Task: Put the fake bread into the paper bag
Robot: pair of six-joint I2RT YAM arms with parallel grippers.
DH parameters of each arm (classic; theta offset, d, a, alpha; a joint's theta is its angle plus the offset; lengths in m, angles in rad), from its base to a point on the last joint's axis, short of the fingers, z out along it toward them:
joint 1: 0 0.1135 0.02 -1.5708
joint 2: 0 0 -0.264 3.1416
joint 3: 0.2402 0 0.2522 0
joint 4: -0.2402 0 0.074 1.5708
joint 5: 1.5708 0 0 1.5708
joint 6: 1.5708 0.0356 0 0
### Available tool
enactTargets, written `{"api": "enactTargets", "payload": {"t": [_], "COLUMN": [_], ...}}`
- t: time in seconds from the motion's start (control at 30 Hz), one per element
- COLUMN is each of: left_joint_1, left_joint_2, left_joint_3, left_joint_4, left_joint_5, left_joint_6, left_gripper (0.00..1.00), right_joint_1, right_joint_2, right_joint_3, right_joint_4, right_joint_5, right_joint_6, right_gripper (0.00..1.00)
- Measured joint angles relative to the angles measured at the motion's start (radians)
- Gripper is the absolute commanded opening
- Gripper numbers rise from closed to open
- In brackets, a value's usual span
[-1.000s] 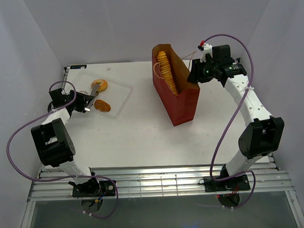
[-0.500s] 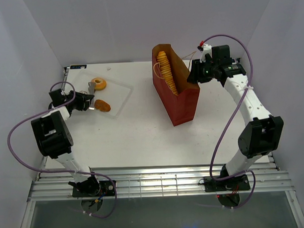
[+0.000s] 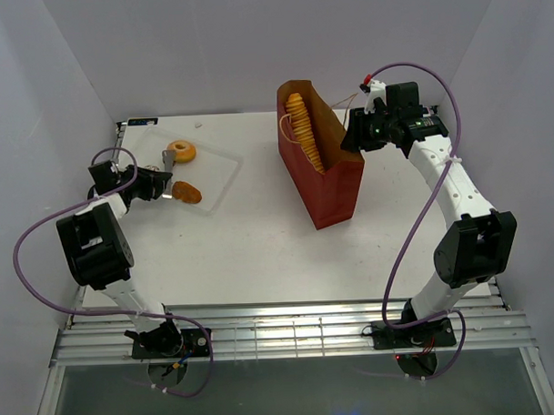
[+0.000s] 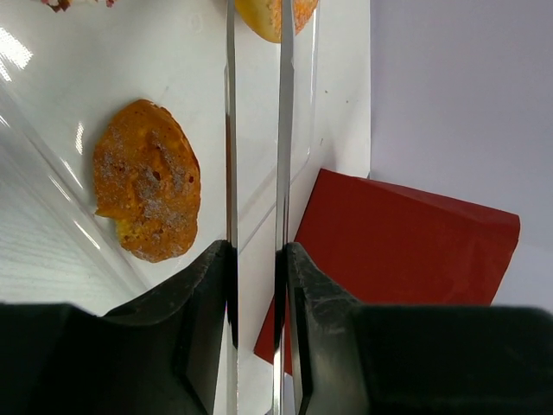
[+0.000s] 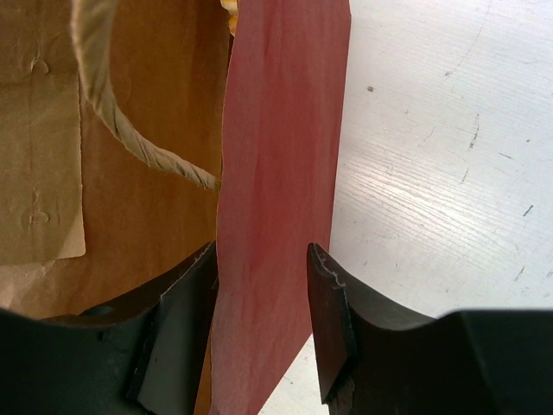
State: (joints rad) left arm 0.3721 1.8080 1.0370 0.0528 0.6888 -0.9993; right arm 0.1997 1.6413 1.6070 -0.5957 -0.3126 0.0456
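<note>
Right gripper (image 5: 259,320) straddles the dark-red paper bag (image 3: 335,183) wall at two o'clock; left gripper (image 4: 257,285) clamps metal tongs (image 4: 257,130) beside sugared bread (image 3: 186,191) at ten o'clock on white table (image 3: 251,245)

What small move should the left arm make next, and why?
Probably close the tongs it grips on the ring-shaped bread, as the speckled pastry lies just beside the blades, not between them. The right gripper already straddles the paper bag wall, with the loaf inside.
</note>
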Motion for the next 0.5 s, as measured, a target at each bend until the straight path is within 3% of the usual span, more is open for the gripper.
{"api": "enactTargets", "payload": {"t": [0.2, 0.5], "left_joint_1": [0.000, 0.000], "left_joint_2": [-0.068, -0.270], "left_joint_3": [0.004, 0.011], "left_joint_4": [-0.050, -0.138], "left_joint_5": [-0.001, -0.019], "left_joint_6": [0.015, 0.057], "left_gripper": [0.01, 0.00], "right_joint_1": [0.000, 0.000], "right_joint_2": [0.000, 0.000], "right_joint_3": [0.000, 0.000], "right_joint_4": [0.000, 0.000], "right_joint_5": [0.000, 0.000], "right_joint_6": [0.000, 0.000], "right_gripper": [0.51, 0.51]}}
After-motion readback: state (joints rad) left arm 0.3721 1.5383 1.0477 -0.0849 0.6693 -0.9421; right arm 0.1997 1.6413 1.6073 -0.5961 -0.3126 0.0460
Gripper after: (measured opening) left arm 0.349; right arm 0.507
